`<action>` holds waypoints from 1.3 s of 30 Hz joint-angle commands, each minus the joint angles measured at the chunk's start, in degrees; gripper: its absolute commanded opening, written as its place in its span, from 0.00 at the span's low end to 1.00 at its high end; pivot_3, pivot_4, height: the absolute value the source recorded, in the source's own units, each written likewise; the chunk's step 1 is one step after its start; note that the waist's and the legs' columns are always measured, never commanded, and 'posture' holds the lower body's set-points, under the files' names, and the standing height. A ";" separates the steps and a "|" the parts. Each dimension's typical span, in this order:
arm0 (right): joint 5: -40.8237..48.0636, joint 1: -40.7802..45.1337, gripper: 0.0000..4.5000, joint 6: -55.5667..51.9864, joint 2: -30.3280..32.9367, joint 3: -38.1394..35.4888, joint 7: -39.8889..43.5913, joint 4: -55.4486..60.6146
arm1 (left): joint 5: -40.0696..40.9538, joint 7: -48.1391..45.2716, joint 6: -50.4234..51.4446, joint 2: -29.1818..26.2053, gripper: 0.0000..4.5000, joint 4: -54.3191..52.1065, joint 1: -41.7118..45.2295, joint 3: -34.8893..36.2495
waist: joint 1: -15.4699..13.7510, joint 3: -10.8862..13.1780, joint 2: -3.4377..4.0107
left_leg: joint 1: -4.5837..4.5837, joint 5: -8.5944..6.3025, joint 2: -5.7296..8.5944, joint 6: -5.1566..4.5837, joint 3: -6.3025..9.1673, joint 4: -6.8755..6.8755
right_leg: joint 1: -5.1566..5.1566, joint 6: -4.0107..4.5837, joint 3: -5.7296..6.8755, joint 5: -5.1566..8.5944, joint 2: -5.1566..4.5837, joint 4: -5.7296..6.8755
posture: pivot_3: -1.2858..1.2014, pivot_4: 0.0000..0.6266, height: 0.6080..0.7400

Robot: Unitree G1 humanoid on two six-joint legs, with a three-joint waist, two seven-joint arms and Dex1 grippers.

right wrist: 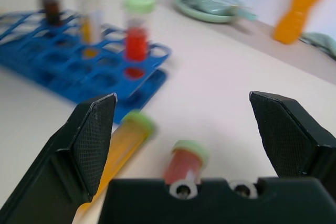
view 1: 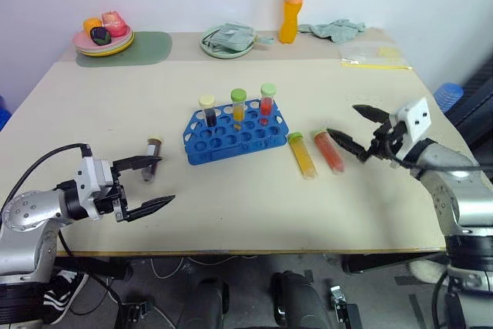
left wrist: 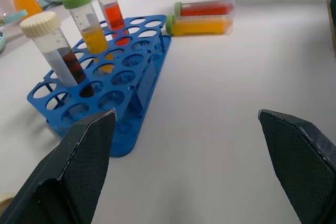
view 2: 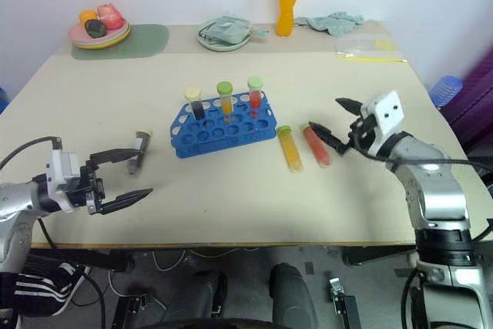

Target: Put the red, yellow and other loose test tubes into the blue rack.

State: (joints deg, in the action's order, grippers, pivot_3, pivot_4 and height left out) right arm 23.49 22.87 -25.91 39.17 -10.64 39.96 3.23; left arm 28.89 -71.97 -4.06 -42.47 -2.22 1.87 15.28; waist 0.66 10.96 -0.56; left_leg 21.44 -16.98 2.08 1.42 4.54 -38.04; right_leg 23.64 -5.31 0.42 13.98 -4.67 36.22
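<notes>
Left eye view: three loose tubes lie on the counter beside a part-filled rack, and both grippers hold nothing.

The blue rack point(view 1: 235, 135) sits at frame centre with three capped tubes upright in its far row. The yellow tube point(view 1: 302, 155) and red tube point(view 1: 329, 151) lie side by side just right of it; a small dark tube point(view 1: 152, 148) lies to its left. These look like light, stiff, smooth plastic, liable to roll or slip, so I would pinch each across mid-barrel, below the cap. The right gripper point(view 1: 357, 132) hovers near the red tube with fingers wide apart; the left gripper point(view 1: 154, 184), also spread, is near the dark tube. The upright tubes crowd the far holes. A plate of fruit point(view 1: 103, 36), a green mat point(view 1: 146, 48), a bowl with cloth point(view 1: 227, 39) and an orange bottle point(view 1: 290, 3) stand well apart along the top.
</notes>
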 commanded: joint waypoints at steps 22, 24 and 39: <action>-3.04 30.25 1.00 -66.59 -7.27 8.49 -25.47 -4.72 | 3.35 6.06 2.29 3.23 0.99 -7.35 -1.30 0.73 | 0.05 -0.03 0.04 | 1.02 0.01 0.09 0.00 -0.24 -0.08 | 1.13 -0.23 -0.17 -0.18 -0.10 0.10 | 0.52 0.24 1.00; -4.81 31.80 1.00 -66.59 -8.85 8.23 -27.25 -6.44 | 3.49 6.79 2.66 3.39 0.99 -8.97 -2.40 0.94 | 0.03 -0.03 0.05 | 1.02 0.02 0.12 0.01 -0.29 -0.08 | 1.14 -0.27 -0.19 -0.22 -0.12 0.08 | 0.52 0.24 1.00; -6.14 36.30 1.00 -65.05 -7.05 19.14 -22.98 -19.50 | 2.55 13.70 3.44 4.78 0.99 -18.51 -11.11 1.14 | 0.36 -0.04 0.07 | 0.98 0.01 0.07 -0.01 -0.42 -0.07 | 1.16 -0.25 -0.23 -0.24 -0.03 0.10 | 0.52 0.24 1.00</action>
State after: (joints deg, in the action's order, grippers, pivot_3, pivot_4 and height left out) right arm 18.15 57.37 -91.83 31.05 8.00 16.28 -15.71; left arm 31.45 -59.16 -0.48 -37.87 -18.32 -8.66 15.05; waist 1.02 10.92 -0.49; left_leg 22.42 -16.97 2.14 1.41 4.11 -38.11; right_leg 24.80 -5.56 0.19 13.73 -4.71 36.32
